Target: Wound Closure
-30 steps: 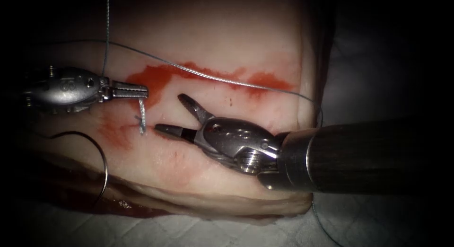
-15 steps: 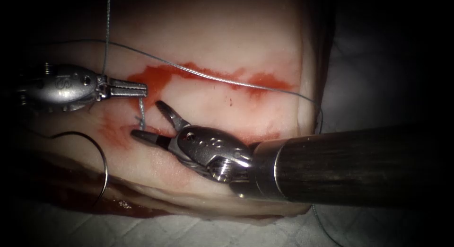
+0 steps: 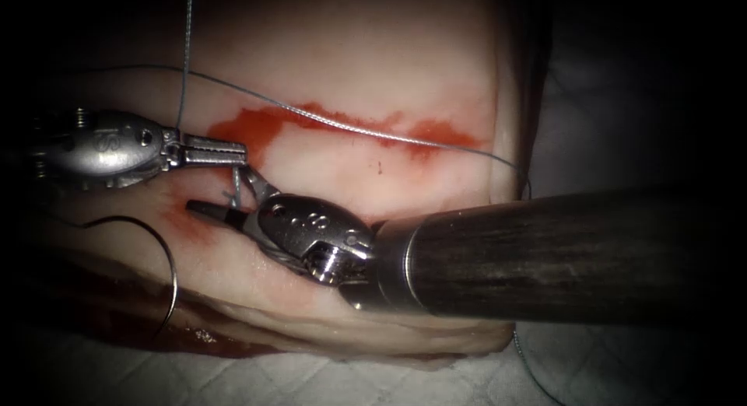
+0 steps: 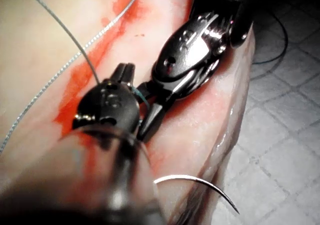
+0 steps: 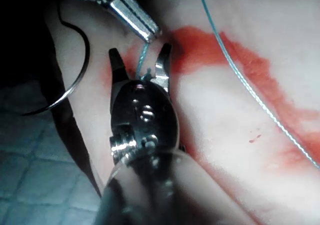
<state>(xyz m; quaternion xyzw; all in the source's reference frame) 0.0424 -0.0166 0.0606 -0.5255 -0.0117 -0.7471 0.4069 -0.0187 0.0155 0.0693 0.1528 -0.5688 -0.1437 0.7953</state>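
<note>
Sliding leftward across the tissue (image 3: 350,165) since a second ago, the right arm's tool (image 3: 233,196) is now bringing its spread jaws around the short upright strand of thread (image 3: 234,182) that rises from the stitch. That strand is standing taut between the two blades, seemingly because the left arm's tool (image 3: 226,150), clenched on its upper end, is lifting it clear of the surface. The curved needle (image 3: 156,266) is lying free at the tissue's near-left edge, outside the flesh and held by neither tool. A longer run of thread is draping across the red fluid (image 3: 264,126) along the cut and trailing off the right side. Beneath everything, a quilted white pad (image 3: 327,383) is supporting the tissue.
</note>
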